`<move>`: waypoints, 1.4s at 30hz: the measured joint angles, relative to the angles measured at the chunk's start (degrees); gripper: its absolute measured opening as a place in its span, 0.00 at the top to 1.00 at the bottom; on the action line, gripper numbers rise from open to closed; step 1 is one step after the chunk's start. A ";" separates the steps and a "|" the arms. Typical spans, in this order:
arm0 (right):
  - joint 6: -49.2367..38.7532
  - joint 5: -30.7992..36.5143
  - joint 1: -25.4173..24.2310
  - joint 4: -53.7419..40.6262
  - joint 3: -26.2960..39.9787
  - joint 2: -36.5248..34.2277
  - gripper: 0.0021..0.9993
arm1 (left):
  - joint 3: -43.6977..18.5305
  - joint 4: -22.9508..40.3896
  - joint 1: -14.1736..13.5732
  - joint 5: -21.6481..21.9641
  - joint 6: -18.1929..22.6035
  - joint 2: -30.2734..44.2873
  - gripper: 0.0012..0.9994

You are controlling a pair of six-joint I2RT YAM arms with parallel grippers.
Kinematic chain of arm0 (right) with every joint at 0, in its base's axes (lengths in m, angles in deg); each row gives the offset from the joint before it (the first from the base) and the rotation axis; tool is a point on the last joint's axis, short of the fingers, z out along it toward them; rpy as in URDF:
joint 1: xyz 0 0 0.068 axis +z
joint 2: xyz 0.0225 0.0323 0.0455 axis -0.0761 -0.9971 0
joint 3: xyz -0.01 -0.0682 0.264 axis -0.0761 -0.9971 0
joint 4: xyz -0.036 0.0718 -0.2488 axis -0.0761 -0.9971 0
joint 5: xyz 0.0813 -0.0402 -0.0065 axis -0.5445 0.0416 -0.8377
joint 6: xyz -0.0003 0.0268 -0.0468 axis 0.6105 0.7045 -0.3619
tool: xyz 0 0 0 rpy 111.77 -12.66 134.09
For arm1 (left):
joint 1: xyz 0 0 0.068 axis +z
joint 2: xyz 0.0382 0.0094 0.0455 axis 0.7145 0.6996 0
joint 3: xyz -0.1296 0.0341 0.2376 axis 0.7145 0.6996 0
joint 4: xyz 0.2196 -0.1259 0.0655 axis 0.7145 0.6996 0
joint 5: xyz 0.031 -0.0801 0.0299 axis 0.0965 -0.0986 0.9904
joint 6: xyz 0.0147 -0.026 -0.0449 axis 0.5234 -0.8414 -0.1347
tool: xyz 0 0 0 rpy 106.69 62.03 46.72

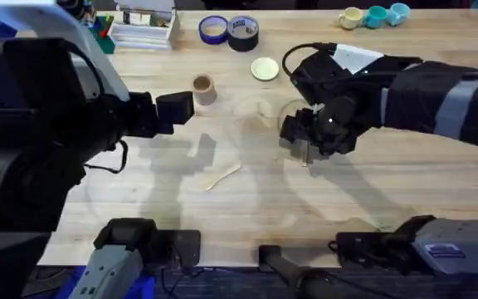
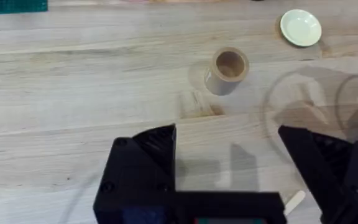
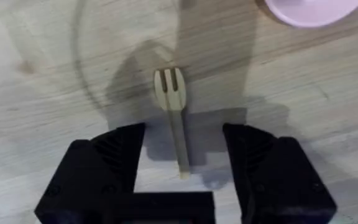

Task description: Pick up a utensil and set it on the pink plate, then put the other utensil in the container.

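The wooden fork [image 3: 173,112] lies flat on the table with its tines toward the pink plate [image 3: 309,9]. My right gripper [image 3: 182,155] is open and low over it, one finger on each side of the handle without touching it. From overhead, the right gripper [image 1: 307,143] is right of the table's middle. The wooden spoon [image 1: 222,176] lies on the table nearer the front, and its tip [image 2: 294,200] peeks out by my left fingers. The tan container [image 1: 203,89] [image 2: 229,68] stands upright. My left gripper [image 1: 174,108] [image 2: 229,165] hovers open and empty just left of it.
A pale yellow-green plate [image 1: 265,69] [image 2: 301,27] sits behind the right gripper. Two tape rolls [image 1: 229,31] and a stack of boxes [image 1: 143,25] line the back edge, with small pastel mugs [image 1: 374,15] at the back right.
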 joint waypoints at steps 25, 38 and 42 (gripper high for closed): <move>0.44 0.14 -0.02 1.87 0.11 -0.26 0.88 | 0.00 0.00 0.00 0.00 -0.02 0.00 0.01; -4.94 -3.32 -6.29 -3.04 5.95 -3.85 0.95 | 0.00 1.07 0.00 0.00 -0.02 0.00 0.01; -9.62 -3.32 -9.11 -6.53 10.39 -4.28 0.95 | 0.00 1.07 0.00 0.00 -0.02 0.00 0.01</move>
